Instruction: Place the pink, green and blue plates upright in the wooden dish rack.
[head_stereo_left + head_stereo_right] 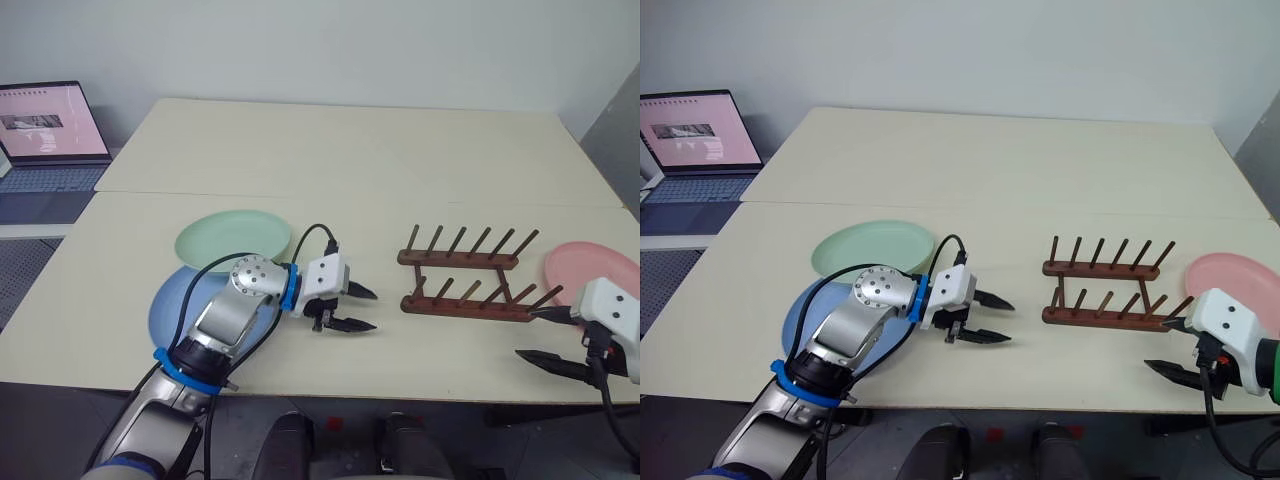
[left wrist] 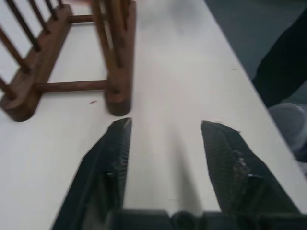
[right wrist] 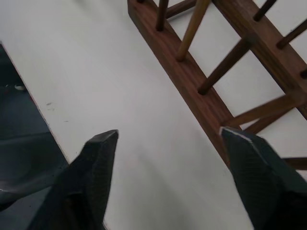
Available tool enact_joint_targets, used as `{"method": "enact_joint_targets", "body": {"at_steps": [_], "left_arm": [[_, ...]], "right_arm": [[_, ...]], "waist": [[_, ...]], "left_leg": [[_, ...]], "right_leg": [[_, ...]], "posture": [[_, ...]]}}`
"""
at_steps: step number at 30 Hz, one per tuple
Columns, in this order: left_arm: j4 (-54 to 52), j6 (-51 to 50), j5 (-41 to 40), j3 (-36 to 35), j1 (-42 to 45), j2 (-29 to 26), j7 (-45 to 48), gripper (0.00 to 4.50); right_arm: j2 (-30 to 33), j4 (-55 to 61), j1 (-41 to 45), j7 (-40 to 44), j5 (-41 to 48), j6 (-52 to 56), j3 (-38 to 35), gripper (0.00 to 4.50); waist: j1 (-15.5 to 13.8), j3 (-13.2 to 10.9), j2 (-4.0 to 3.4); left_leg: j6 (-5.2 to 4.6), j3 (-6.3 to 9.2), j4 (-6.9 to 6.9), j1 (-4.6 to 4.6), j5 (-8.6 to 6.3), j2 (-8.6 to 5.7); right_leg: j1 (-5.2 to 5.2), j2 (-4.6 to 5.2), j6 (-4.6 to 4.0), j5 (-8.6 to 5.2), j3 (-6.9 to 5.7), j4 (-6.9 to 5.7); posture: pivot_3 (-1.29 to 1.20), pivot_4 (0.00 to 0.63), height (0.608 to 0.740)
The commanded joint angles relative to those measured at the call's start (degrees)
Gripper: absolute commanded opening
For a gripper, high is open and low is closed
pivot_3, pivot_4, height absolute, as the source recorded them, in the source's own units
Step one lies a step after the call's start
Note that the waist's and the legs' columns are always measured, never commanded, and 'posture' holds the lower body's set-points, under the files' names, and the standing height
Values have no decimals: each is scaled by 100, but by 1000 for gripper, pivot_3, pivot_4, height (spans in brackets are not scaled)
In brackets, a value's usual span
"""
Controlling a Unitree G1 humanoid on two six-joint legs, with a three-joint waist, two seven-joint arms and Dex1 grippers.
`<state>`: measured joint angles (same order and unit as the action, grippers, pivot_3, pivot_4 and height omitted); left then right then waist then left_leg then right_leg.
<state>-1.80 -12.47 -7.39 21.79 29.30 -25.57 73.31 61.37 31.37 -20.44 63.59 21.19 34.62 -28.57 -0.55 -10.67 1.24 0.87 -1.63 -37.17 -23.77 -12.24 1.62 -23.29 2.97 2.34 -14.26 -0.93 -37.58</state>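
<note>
Laptop (image 1: 50,125) beyond the table's (image 1: 350,150) far-left corner; both tools, left (image 1: 352,309) and right (image 1: 545,338), parted, empty.

- Both eye views sit up high, looking forward and down over the table (image 1: 350,160); same scene, slightly offset.
- Left wrist view hugs the tabletop, facing the rack (image 2: 115,57) end at about 11 o'clock.
- Right wrist view looks down close on the rack's near rail, 1 o'clock.
</note>
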Motion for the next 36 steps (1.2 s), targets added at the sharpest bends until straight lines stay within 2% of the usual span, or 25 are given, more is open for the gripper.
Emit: {"method": "enact_joint_targets", "body": {"at_steps": [1,5,6,7,13,16,27,36], "left_arm": [[-144,-4,225,399,-94,286,-334,1194],[423,175,678,650,-23,805,-1047,10],[583,258,788,689,-2,911,-1200,0],[774,365,903,712,33,1034,-1382,0],[1877,702,1361,664,428,1761,-2424,0],[2191,869,1474,590,591,1934,-2746,0],[2853,1210,1634,401,969,2050,-3377,0],[3006,1346,1613,366,1049,2062,-3396,0]], "right_arm": [[245,-323,217,-51,-503,-473,618,2045],[206,-823,779,-302,-949,-771,1416,612],[177,-931,916,-364,-1038,-816,1580,145],[125,-1045,1069,-449,-1129,-841,1746,66],[-289,-1882,1953,-930,-1699,-1133,2550,66],[-509,-2222,2318,-1114,-1859,-1260,2731,66],[-952,-2924,3143,-1607,-2185,-1525,2864,66],[-1032,-2950,3200,-1627,-2247,-1522,2874,66]], "waist": [[3,0,1],[0,0,3],[5,0,2],[11,0,3],[19,0,4],[28,0,4],[58,0,3],[55,0,3]], "left_leg": [[0,-1,-1,1,0,-1],[-1,-1,-6,0,1,-6],[-1,0,-8,2,1,-8],[-2,-1,-10,2,1,-11],[-2,0,-15,0,1,-11],[-2,-1,-22,-1,1,-11],[-2,-5,-68,-6,1,-1],[-13,-10,-69,-10,-6,-1]], "right_leg": [[1,0,1,0,2,0],[1,-1,8,5,2,0],[1,-2,10,6,2,-1],[1,-3,9,6,3,-3],[-2,-20,17,15,1,-9],[-2,-20,18,21,4,-9],[-1,-33,10,44,14,-18],[-3,-34,18,50,18,-16]], "posture": [[0,150,733],[0,150,733],[0,150,733],[0,150,733],[0,150,733],[0,150,733],[0,150,733],[0,150,733]]}}
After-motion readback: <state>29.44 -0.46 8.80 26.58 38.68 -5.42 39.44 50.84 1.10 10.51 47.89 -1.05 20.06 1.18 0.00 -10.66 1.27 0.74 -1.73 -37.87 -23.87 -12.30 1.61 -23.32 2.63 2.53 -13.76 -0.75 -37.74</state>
